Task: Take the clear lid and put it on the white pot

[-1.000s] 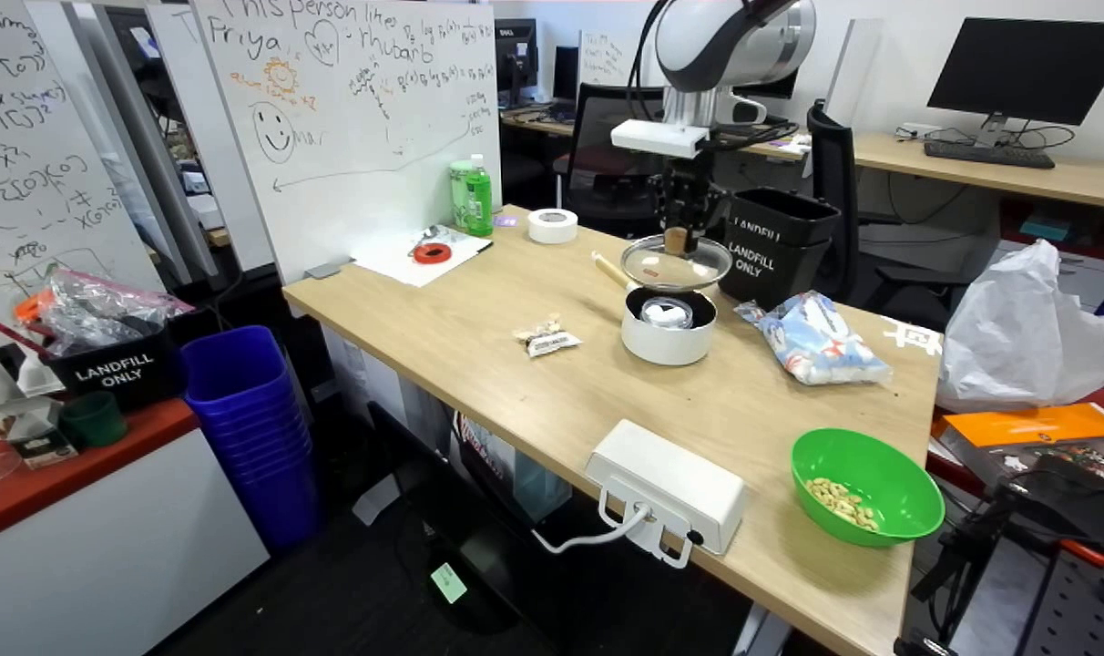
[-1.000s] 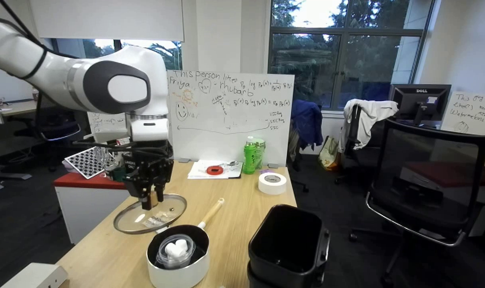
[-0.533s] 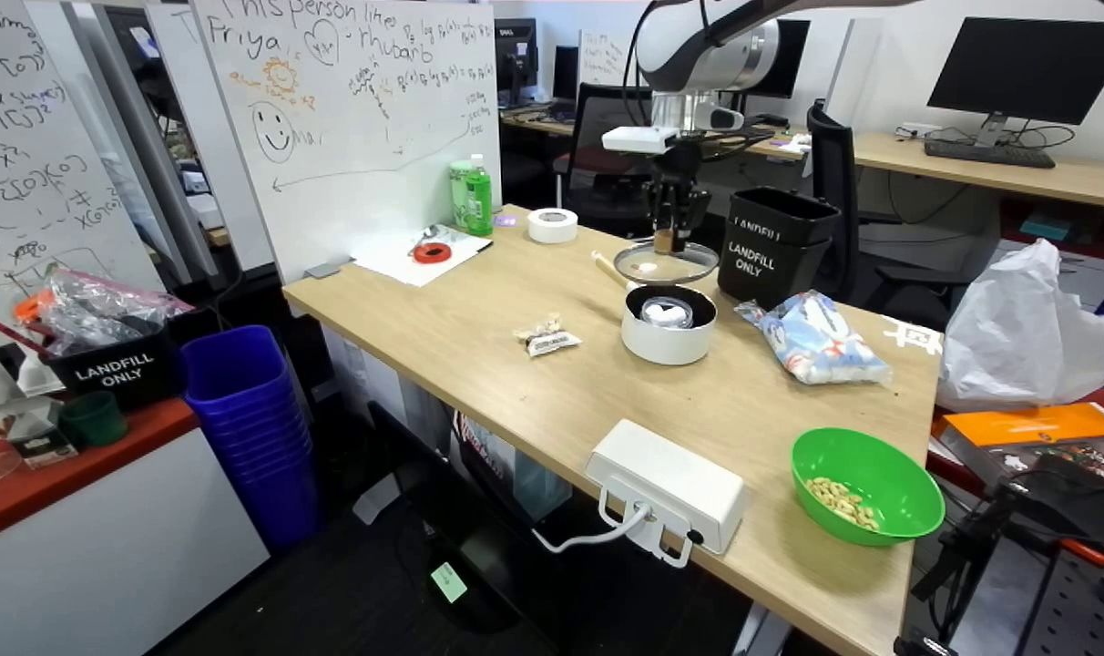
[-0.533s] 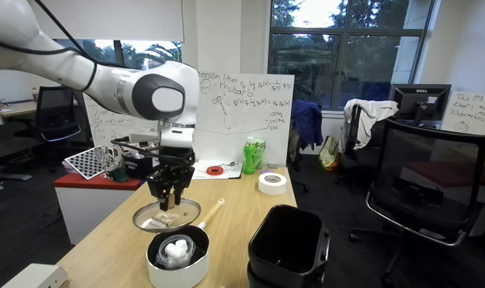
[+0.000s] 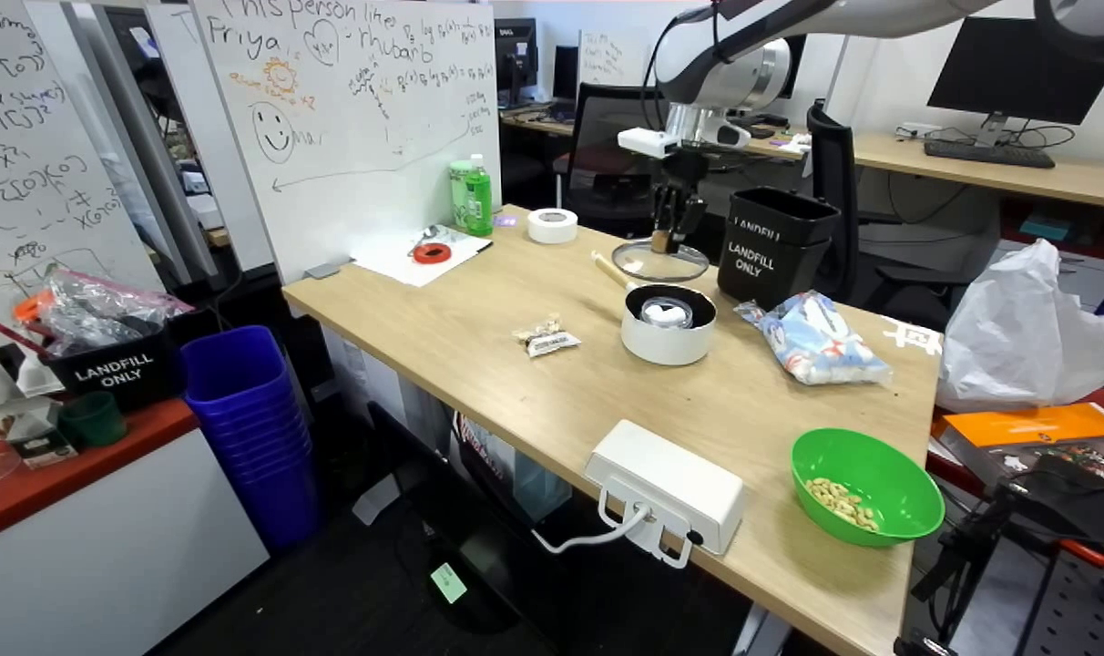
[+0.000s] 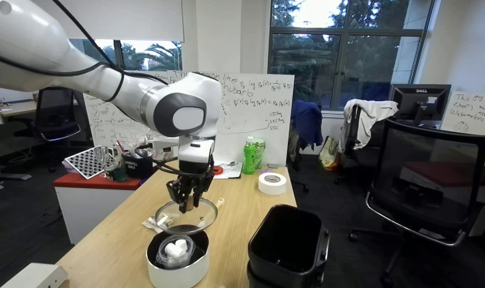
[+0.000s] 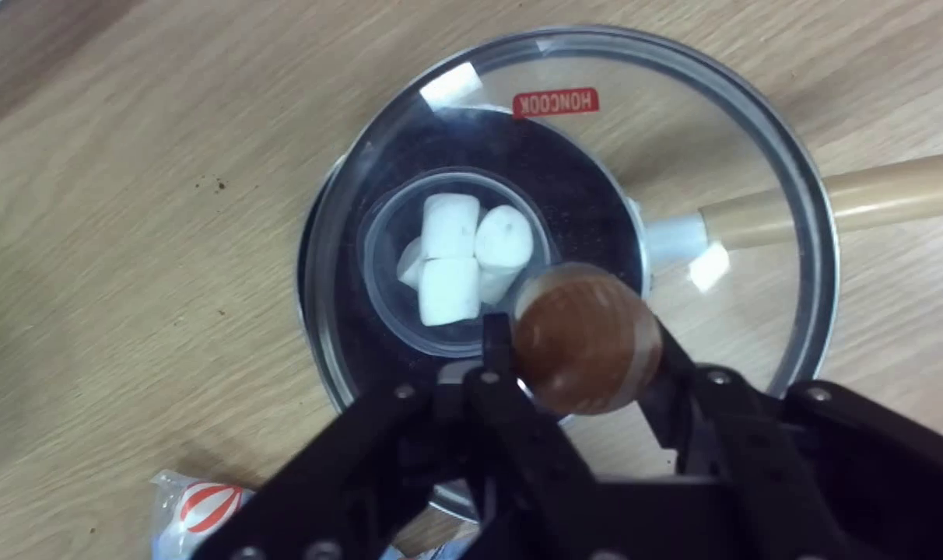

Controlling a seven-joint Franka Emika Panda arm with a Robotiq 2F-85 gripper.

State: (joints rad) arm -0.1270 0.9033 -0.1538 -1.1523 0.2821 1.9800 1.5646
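My gripper is shut on the wooden knob of the clear lid and holds it in the air. The gripper and the round glass lid also show in the other exterior picture. The white pot stands on the table below, and its side shows again there. It has a dark inside, a light wooden handle and a clear cup of marshmallows in it. In the wrist view the lid overlaps most of the pot, offset toward the handle. The gripper's fingers flank the knob.
Black bins stand close beside the pot. A marshmallow bag lies near it. A small wrapped packet, a white rectangular box, a green bowl and a tape roll are on the table.
The arm has carried the lid sideways and a little down, further over the pot, to the right in an exterior view. The grip on the knob stays. The pot has not moved.
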